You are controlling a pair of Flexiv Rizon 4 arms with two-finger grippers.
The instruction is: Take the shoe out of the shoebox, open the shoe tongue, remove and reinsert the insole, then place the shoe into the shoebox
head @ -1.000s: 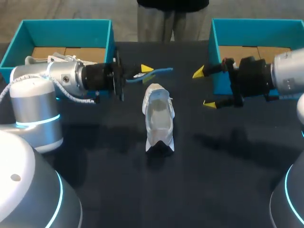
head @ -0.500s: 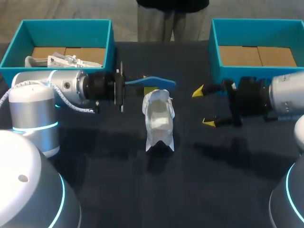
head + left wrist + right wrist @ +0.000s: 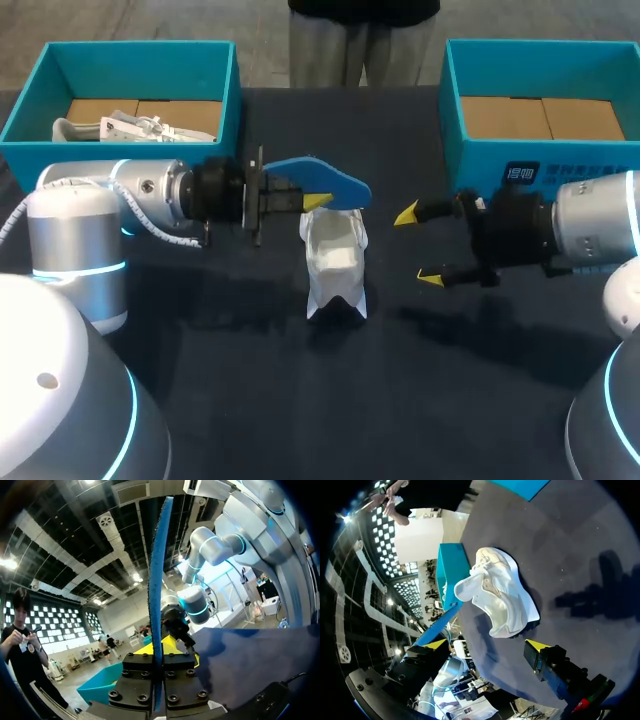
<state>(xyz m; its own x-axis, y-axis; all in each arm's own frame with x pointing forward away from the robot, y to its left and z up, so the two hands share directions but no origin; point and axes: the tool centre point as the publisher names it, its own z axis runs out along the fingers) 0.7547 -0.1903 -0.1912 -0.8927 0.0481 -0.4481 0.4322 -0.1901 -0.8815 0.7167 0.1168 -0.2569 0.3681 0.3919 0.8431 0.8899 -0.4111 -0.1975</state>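
Note:
A white shoe (image 3: pixel 335 262) stands upright on the dark table, its opening facing up. A blue insole (image 3: pixel 318 180) hangs just above the shoe's far end, and my left gripper (image 3: pixel 316 203) is shut on it. In the left wrist view the insole (image 3: pixel 159 580) is edge-on, rising straight out from between the yellow tips of the left gripper (image 3: pixel 161 649). My right gripper (image 3: pixel 418 246) stands open to the right of the shoe, apart from it. In the right wrist view the shoe (image 3: pixel 501 599) lies ahead of the open right gripper (image 3: pixel 486 645).
A teal shoebox (image 3: pixel 140 46) at the back left holds a second white shoe (image 3: pixel 128 128). Another teal shoebox (image 3: pixel 495 160) at the back right shows only its cardboard floor. My left arm (image 3: pixel 130 195) lies along the front of the left box.
My left gripper has brought the insole nearer and lower, down over the shoe, and turned its flat face up. My right gripper has moved forward and left toward the shoe, still open.

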